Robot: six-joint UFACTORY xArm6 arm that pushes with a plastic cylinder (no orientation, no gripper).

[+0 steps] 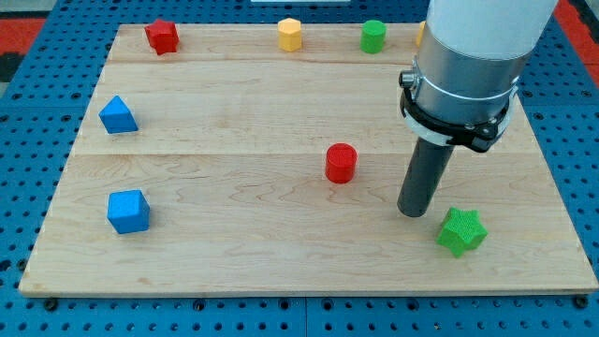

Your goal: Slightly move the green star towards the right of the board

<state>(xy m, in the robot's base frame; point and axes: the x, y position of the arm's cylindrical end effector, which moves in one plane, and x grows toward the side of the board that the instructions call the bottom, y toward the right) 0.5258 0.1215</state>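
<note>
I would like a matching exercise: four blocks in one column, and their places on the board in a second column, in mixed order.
Blocks:
1. green star
2. red cylinder
3. blue cube
4. yellow block

Places:
A. top edge, near the middle
B. lower left
C. lower right, just right of my tip
D. centre, left of my tip

Pairs: 1-C, 2-D, 3-B, 4-A

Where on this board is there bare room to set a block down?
The widest bare patch lies between the blue cube, the blue triangle and the red cylinder. It is crowded at the view's lower right, where my tip stands just left of the green star.
</note>
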